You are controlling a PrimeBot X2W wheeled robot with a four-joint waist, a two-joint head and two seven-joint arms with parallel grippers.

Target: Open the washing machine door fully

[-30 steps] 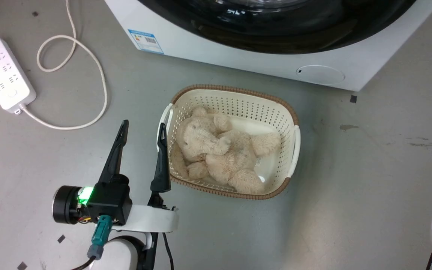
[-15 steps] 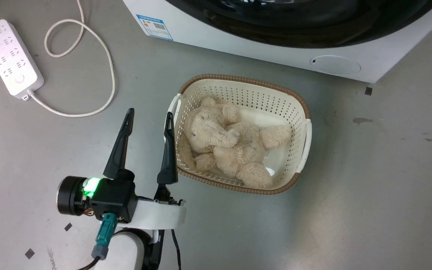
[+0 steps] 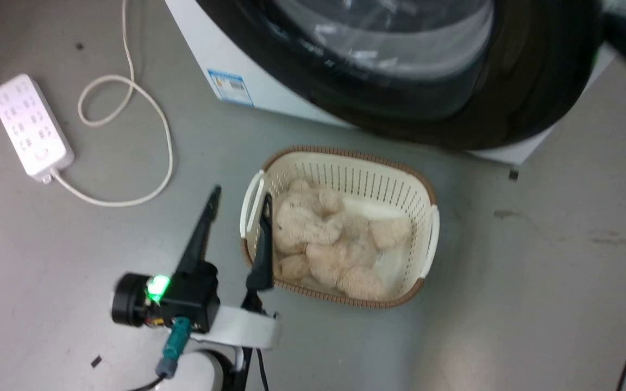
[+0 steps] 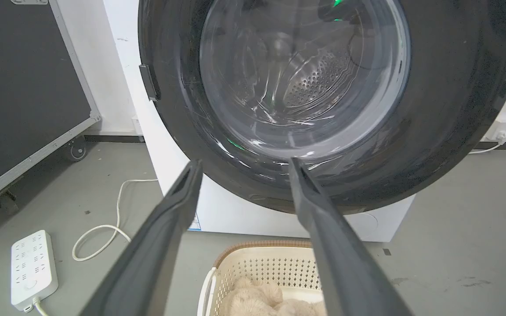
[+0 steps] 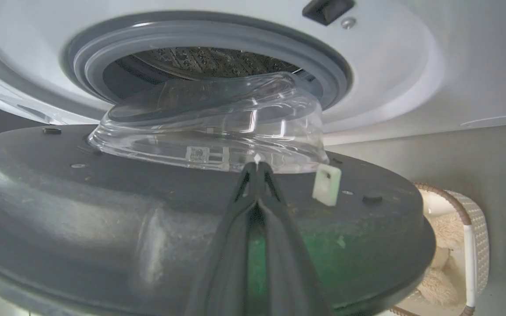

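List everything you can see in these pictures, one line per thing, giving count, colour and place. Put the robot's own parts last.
washing machine: 1, white, behind the basket
door: 1, glossy black with a clear glass bowl, ajar, standing off the machine's front
drum: 1, steel, inside a grey seal
basket: 1, cream with brown rim, on the grey floor
soft toy: 1, beige, lying in the basket
power strip: 1, white, on the floor left of the basket
cable: 1, white, looped beside the power strip
wheeled case: 1, black, left of the machine
left gripper: 1, dark, jaws open, by the basket's left handle
right gripper: 1, dark, jaws together, against the door's inner side
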